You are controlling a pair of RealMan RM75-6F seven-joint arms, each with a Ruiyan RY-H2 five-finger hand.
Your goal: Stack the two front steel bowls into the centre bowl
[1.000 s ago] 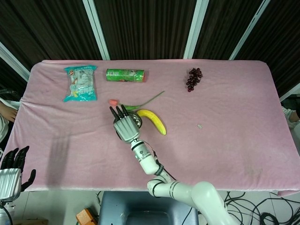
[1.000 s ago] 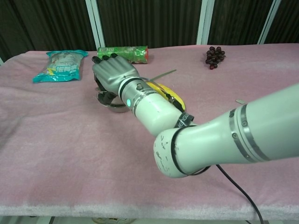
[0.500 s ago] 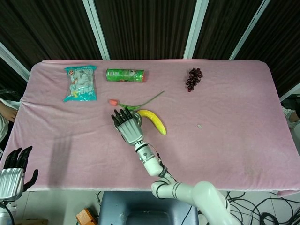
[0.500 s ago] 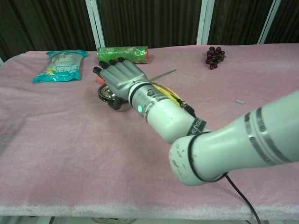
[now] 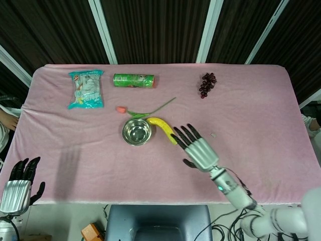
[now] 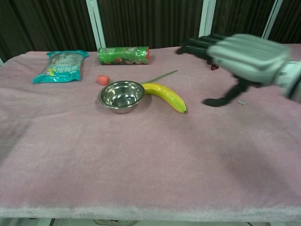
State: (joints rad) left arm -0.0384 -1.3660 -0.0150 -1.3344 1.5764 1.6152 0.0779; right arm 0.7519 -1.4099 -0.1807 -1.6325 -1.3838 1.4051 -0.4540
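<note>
A steel bowl (image 5: 137, 132) (image 6: 121, 96) stands upright in the middle of the pink table, and it looks like a stack of nested bowls. My right hand (image 5: 197, 148) (image 6: 237, 58) hovers to the right of the bowl, fingers spread, holding nothing. My left hand (image 5: 19, 183) hovers above the table's front left corner, fingers apart and empty; the chest view does not show it.
A banana (image 5: 164, 129) (image 6: 165, 95) lies just right of the bowl, with a red-tipped flower stem (image 5: 148, 111) behind it. A teal snack bag (image 5: 86, 89), a green can (image 5: 134, 80) and grapes (image 5: 207, 84) line the back. A small white scrap (image 5: 213, 134) lies right of centre.
My right hand has lifted off the bowl and swung to the right, clear of it. The bowl now stands uncovered. My left hand has barely moved.
</note>
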